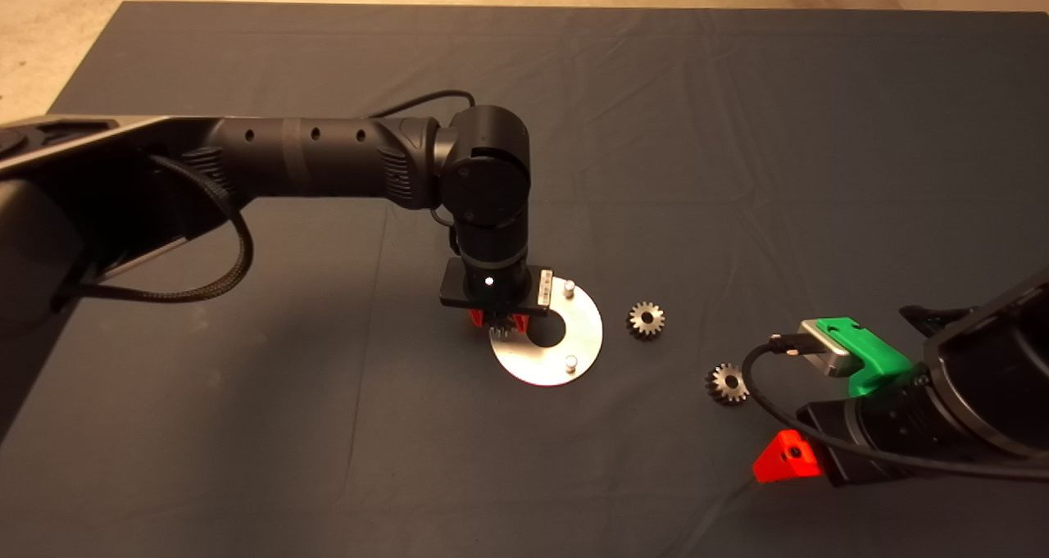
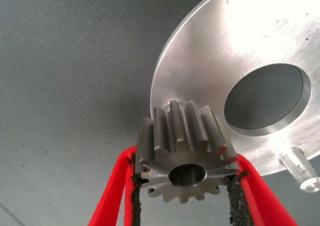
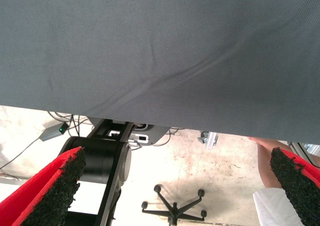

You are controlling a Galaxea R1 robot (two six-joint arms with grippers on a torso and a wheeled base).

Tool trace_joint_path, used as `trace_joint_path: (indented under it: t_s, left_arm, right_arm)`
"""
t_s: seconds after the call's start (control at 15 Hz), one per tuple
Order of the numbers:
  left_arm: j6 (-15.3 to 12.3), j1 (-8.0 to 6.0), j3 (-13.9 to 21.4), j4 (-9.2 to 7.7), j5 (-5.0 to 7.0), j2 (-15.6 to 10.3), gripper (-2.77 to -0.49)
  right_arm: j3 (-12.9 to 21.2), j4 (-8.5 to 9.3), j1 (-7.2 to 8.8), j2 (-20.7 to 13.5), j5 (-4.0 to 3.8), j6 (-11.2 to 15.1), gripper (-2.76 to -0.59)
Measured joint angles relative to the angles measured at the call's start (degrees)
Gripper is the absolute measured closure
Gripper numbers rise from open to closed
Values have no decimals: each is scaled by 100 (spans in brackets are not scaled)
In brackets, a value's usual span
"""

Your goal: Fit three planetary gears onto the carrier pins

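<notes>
Spread across the table, a dark grey cloth mat (image 1: 737, 132), and on it a flat round shiny metal disc with a large central hole (image 1: 583, 337). Reaching in over the disc's near-left rim, the left black gripper with red fingers (image 2: 185, 196), pinching one small grey-silver spur gear (image 2: 182, 153) between its black pads, directly above a short silver peg barely peeking behind the teeth. Judged: first gear in hand, none seated yet; next, bore lined up with that peg, then lowered and released. Two bare pegs (image 1: 568, 288) (image 1: 571, 363) visible in the head view. Two more like gears (image 1: 646, 319) (image 1: 728, 383) flat on the mat, right of the disc. Parked at lower right, the right gripper (image 3: 175, 186), fingers spread wide, holding nothing. Third peg mostly hidden; bore-to-peg alignment hard to judge.
</notes>
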Motion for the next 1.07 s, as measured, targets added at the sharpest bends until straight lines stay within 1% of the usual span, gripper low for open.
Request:
trace_joint_path:
  t_s: [0.13,0.2,0.47,0.53,0.67,0.73,0.87,0.93,1.0,1.07]
  left_arm:
    - [0,0,0,0,0,-1,-87]
    - [2,0,0,0,0,-1,-93]
    - [46,-2,0,-7,0,-2,-105]
    - [68,-2,0,-8,0,-2,-113]
    - [96,-2,0,-9,0,-2,-117]
    - [102,-2,0,-8,0,-2,-128]
    - [105,-7,52,-7,2,-4,-132]
    - [105,-20,142,-11,0,-4,-142]
    - [105,-73,250,-23,0,-18,-146]
    - [105,-190,366,-29,-1,-52,-146]
  right_arm:
    - [0,0,0,0,0,0,-275]
    - [0,0,1,0,0,0,-275]
    - [0,0,0,0,2,0,-275]
    - [0,0,2,0,0,0,-275]
    - [0,0,0,0,0,0,-275]
    - [0,0,0,0,0,0,-275]
    - [0,0,1,0,0,0,-275]
    - [0,0,0,0,0,0,-275]
    - [0,0,2,0,0,-16,-275]
    - [0,0,2,0,0,-70,-275]
